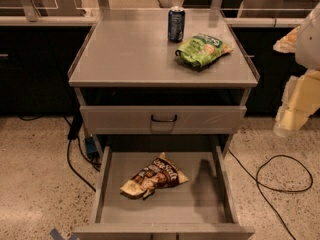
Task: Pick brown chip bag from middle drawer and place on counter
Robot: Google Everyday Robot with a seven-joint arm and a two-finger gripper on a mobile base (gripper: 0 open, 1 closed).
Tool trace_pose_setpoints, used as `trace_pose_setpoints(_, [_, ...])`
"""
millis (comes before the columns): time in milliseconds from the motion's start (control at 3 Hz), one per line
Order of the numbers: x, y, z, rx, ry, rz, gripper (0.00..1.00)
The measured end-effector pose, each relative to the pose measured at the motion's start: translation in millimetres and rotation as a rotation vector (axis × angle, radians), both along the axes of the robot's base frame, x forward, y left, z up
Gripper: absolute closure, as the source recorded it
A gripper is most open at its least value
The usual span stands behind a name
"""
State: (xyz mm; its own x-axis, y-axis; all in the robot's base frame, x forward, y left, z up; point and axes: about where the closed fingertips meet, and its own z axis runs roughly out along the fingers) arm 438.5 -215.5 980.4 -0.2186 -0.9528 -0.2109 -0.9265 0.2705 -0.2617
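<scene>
Gripper (295, 111) hangs off the right side of the desk (125, 49), about level with its front edge and touching nothing; it is open. The grey desk carries a dark soda can (176, 24) near its back edge and a green snack bag (202, 49) just in front of the can. Under the desk is a shut drawer front (162, 119) with a black handle. Lower still, the middle drawer (210, 204) is pulled out. The brown chip bag (154, 176) lies crumpled on the drawer's floor, slightly left of centre.
</scene>
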Motion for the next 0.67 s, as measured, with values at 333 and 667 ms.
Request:
trace_pose_setpoints(333, [0.0, 0.0, 0.1, 0.000, -0.001, 0.000, 0.00])
trace_pose_setpoints(667, [-2.3, 0.3, 6.0, -0.007, -0.031, 0.004, 0.00])
